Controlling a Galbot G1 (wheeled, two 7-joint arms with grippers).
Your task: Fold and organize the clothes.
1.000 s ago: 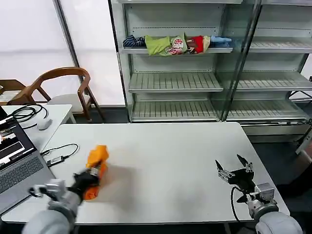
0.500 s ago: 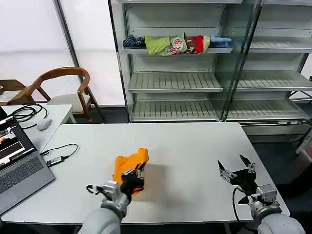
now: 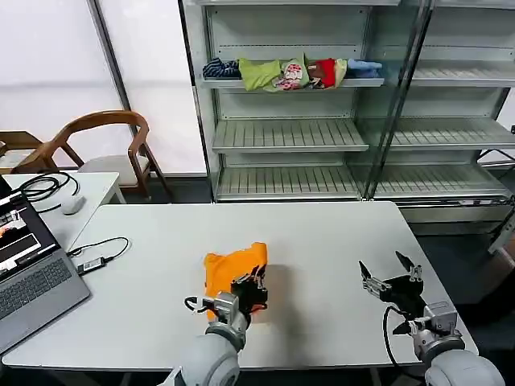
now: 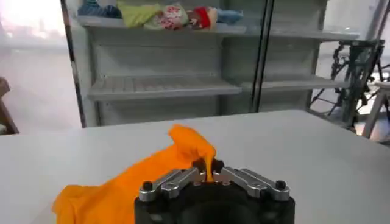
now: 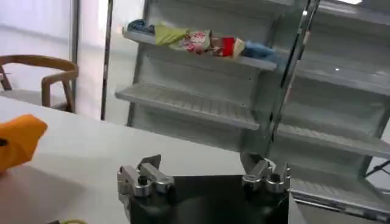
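White table [image 3: 322, 241] before grey shelves [image 3: 290, 137].
Crumpled orange shirt [image 3: 229, 269] lies mid-table, pinched by the left gripper [image 3: 251, 288]; right gripper [image 3: 390, 277], fingers spread, waits right.

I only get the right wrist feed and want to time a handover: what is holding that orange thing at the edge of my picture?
Observer: The left gripper is shut on the orange T-shirt, pinching a raised fold of it.
Operator: Is the shirt folded?
Observer: No, it lies bunched on the white table, near the front middle.
Operator: And my gripper?
Observer: The right gripper is open, over the table's front right part, apart from the shirt.
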